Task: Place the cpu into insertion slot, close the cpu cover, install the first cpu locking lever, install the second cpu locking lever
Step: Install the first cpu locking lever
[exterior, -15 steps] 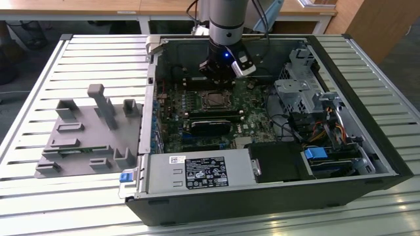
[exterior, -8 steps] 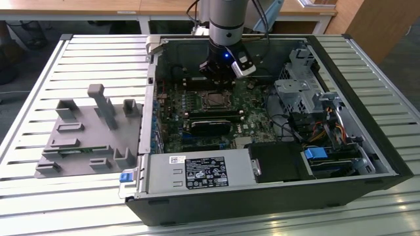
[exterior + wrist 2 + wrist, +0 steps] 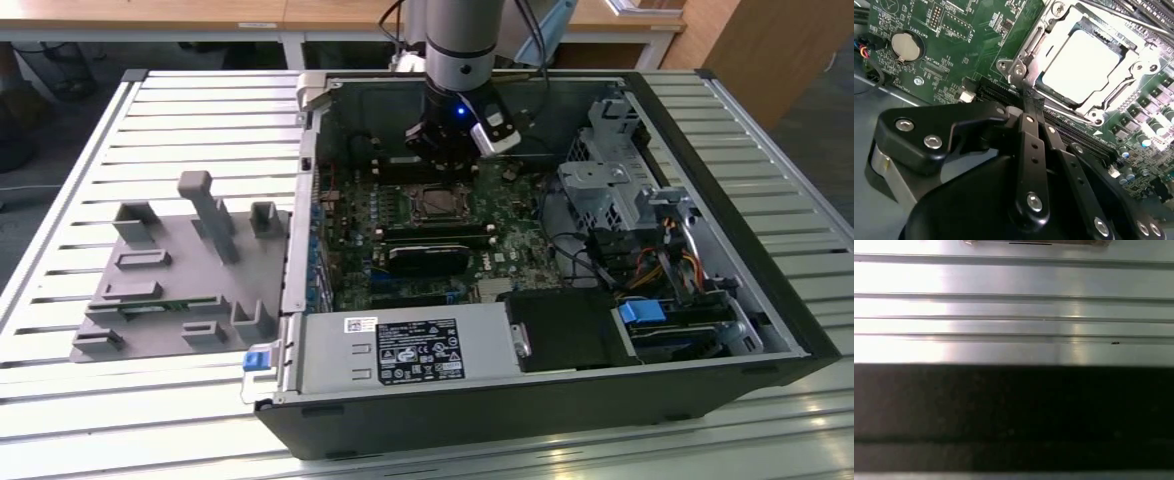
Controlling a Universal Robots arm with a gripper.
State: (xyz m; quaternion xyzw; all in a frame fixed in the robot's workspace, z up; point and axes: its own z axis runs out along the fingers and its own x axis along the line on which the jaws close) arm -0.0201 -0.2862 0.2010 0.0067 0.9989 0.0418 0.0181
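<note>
**CPU seated, cover down, pincer at the socket's edge**

You have the open computer case [image 3: 534, 330] lying on the slatted metal counter [image 3: 160, 110], its side off so the green motherboard [image 3: 400, 250] faces up for the arm to reach. A grey fixture block [image 3: 174, 270] sits on the counter to the exterior view's left, clear of the work.

The arm stands over the board with the pincer [image 3: 1030, 102] lowered just beside the insertion slot [image 3: 438, 203]. In the second wrist view its two black fingers [image 3: 1030, 145] are drawn together to a narrow tip, nothing visibly between them, a posture that suits pushing a thin lever.

The cpu cover [image 3: 1051, 37] lies flat around the cpu [image 3: 1081, 62], whose pale face shows through its window, so the chip is already in the socket.
</note>
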